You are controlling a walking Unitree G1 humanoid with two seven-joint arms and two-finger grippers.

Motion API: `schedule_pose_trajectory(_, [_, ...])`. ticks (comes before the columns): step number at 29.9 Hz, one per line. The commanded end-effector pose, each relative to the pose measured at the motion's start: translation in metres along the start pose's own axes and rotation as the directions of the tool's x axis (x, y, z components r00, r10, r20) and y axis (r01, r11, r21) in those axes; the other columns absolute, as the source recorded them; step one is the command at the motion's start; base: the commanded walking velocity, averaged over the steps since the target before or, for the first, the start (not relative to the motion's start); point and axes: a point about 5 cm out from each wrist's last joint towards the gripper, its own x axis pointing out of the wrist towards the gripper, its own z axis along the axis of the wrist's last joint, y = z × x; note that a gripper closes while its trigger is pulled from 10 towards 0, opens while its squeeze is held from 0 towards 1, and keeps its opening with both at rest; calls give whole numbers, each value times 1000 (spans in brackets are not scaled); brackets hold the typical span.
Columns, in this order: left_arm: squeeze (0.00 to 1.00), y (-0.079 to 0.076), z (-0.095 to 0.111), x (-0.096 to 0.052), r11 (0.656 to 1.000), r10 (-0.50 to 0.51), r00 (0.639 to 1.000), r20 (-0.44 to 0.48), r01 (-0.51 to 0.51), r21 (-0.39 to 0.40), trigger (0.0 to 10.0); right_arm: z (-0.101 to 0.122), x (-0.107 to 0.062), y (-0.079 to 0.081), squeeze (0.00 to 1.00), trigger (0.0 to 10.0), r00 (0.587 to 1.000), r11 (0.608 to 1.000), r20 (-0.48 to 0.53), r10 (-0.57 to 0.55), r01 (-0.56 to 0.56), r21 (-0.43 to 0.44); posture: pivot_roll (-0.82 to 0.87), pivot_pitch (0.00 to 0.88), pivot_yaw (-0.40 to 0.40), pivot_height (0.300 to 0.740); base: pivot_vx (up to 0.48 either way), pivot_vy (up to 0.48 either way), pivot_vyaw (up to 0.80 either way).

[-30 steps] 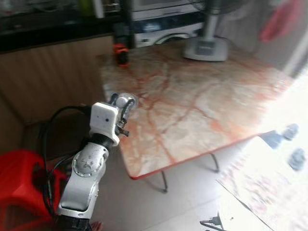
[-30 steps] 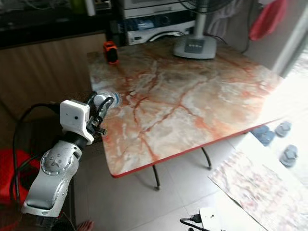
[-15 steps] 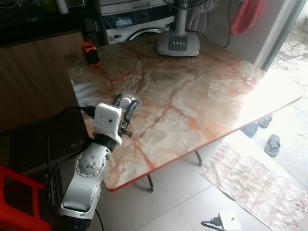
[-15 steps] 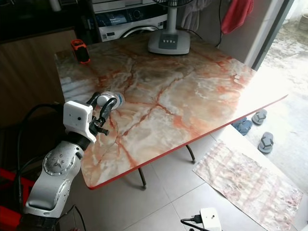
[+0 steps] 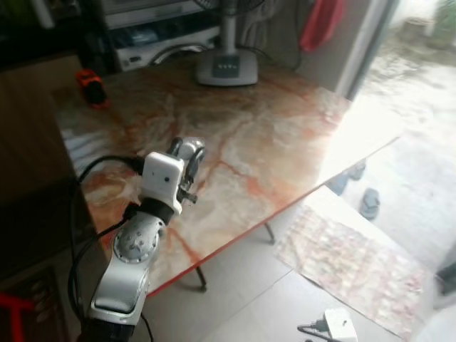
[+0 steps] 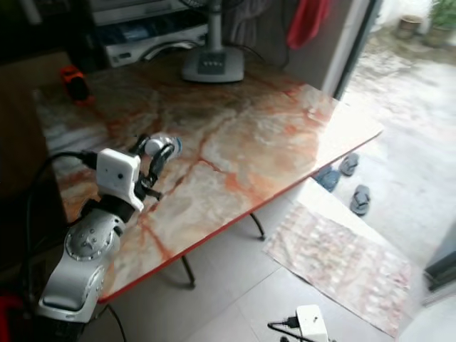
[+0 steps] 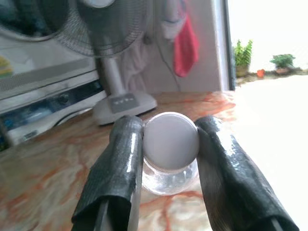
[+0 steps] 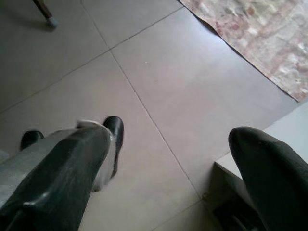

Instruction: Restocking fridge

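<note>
Two left gripper (image 7: 168, 159) fingers around bottle (image 7: 171, 144); label seemingly unreadable.

Silver left arm (image 5: 132, 249), white wrist box (image 5: 162, 179), black cable (image 5: 96, 165)

Head stereo looks down at table (image 5: 285, 135); wrist cameras close.

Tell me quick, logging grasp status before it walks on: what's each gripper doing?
Left gripper: closed on a clear bottle with a white cap, above the marble table.
Right gripper: open, holding nothing, pointing at the tiled floor.
</note>
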Motion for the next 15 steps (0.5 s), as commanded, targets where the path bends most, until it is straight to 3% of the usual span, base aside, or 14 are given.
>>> schedule_pose_trajectory(1, [0, -3, 11, 4, 1000, -12, 998, 54, 12, 6, 10000, -4, -1, -2, 0, 10000, 1000, 1000, -10, -5, 5, 4, 8, 25, 33, 740, 0, 0, -750])
schedule_pose_trajectory(15, [0, -7, 15, 4, 998, -52, 996, 74, 53, -15, 10000, -3, -1, -1, 0, 10000, 1000, 1000, -12, -1, 1, 3, 10, 26, 34, 740, 0, 0, -752])
